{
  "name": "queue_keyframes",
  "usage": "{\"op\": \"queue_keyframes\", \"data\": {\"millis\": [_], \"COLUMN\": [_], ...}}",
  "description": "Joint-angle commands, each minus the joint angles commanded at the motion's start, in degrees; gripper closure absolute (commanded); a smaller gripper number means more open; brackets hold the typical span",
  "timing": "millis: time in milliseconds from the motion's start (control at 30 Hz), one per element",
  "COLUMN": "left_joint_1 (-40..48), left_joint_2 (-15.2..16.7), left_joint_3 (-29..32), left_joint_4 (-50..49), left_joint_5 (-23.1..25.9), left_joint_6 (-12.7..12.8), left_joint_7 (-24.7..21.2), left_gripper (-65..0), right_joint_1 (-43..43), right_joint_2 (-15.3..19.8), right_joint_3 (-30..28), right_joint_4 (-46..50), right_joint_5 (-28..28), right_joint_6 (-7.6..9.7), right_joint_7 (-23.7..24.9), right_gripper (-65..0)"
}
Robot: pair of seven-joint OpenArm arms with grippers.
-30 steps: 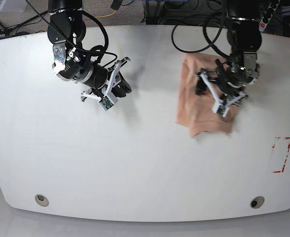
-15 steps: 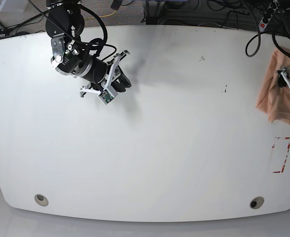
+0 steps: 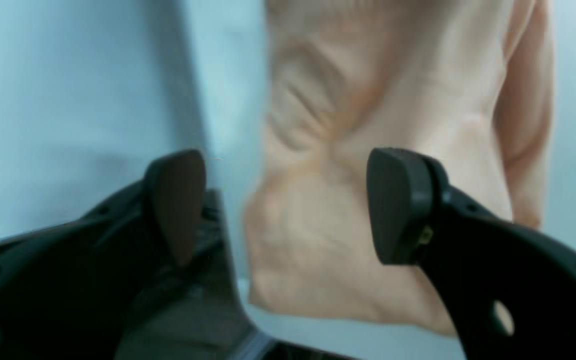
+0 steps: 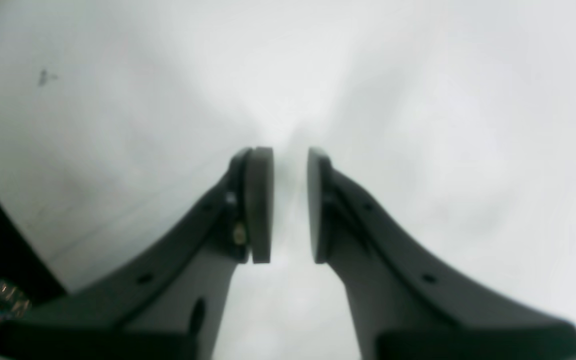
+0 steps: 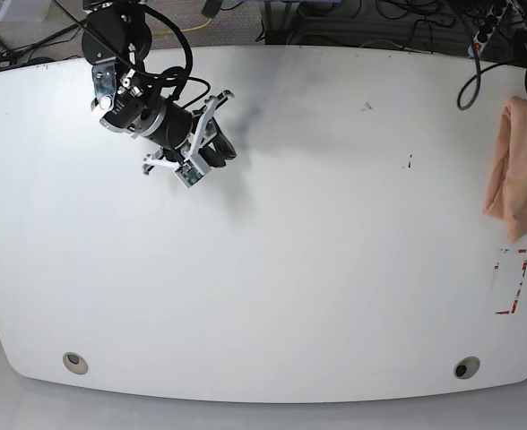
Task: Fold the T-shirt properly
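The T-shirt (image 5: 517,168) at three o'clock on the table (image 5: 272,269) is soft, matt peach cloth, creased and rumpled in the left wrist view. The tabletop is smooth and white with a faint sheen. Both the left gripper (image 3: 288,210) and the right gripper (image 4: 290,205) look like matt black plastic, with duller, rubbery pads (image 4: 260,205).

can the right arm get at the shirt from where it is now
Probably not. The shirt hangs at the table's far edge, about half a table-width from the right pincer, with nothing between them.
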Motion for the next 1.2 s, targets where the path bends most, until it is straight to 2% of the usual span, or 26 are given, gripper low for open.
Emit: {"op": "queue_keyframes", "data": {"millis": [67,167,233,267,333,400,467,533,733,800,933,1033,1200], "left_joint_1": [1.23,3.52,4.66,5.63,7.65,10.02,13.27,16.62,26.90,31.12,39.74,47.38,55.74], "left_joint_2": [4.22,10.73,13.45,14.42,15.74,18.46,21.54,23.56,27.69,29.01,32.18,35.16,35.87], "left_joint_3": [-0.09,0.79,3.25,4.31,6.33,8.62,9.93,10.99,13.36,13.71,13.89,13.89,14.59], "left_joint_4": [4.40,9.41,10.37,10.73,11.34,11.87,12.84,13.54,13.80,14.68,17.49,18.90,18.90], "left_joint_5": [0.00,0.09,0.09,0.09,0.09,0.09,0.09,0.09,0.09,0.09,0.09,0.09,0.00], "left_joint_6": [0.00,0.00,0.00,0.84,4.00,7.52,10.77,12.44,16.48,18.42,20.62,20.53,20.62], "left_joint_7": [-1.49,-6.77,-10.20,-12.13,-15.74,-19.69,-23.91,-27.16,-37.01,-39.38,-40.26,-39.56,-39.65], "left_gripper": [-46.5,-46.5,-46.5,-46.5,-46.5,-46.5,-46.5,-46.5,-46.4,-45.1,-42.5,-42.6,-42.6], "right_joint_1": [-0.18,-0.35,-1.14,-1.67,-2.29,-3.08,-4.04,-4.84,-9.67,-12.22,-18.02,-23.30,-31.03], "right_joint_2": [0.00,-1.14,-2.02,-2.37,-3.25,-3.78,-3.69,-3.69,-3.78,-3.87,-3.43,-3.60,-3.78], "right_joint_3": [0.00,0.09,0.35,1.23,2.81,4.40,6.86,8.97,13.54,15.30,19.60,22.51,23.65], "right_joint_4": [-0.09,-0.18,-0.26,-0.26,-0.35,-1.76,-2.99,-3.69,-5.19,-4.75,-4.66,-4.66,-5.10], "right_joint_5": [-4.48,-14.95,-19.78,-21.98,-24.26,-26.11,-26.37,-26.29,-26.11,-23.74,-16.18,-14.95,-13.45], "right_joint_6": [0.00,0.00,0.00,0.09,0.09,0.09,0.09,0.09,0.09,0.09,0.18,0.62,0.70], "right_joint_7": [3.60,8.62,11.60,13.89,18.99,24.18,28.92,31.82,33.58,33.58,33.58,33.58,35.69], "right_gripper": [-10.1,-10.1,-10.1,-10.1,-10.1,-10.1,-10.1,-10.1,-10.1,-10.1,-10.1,-10.1,-10.1]}}
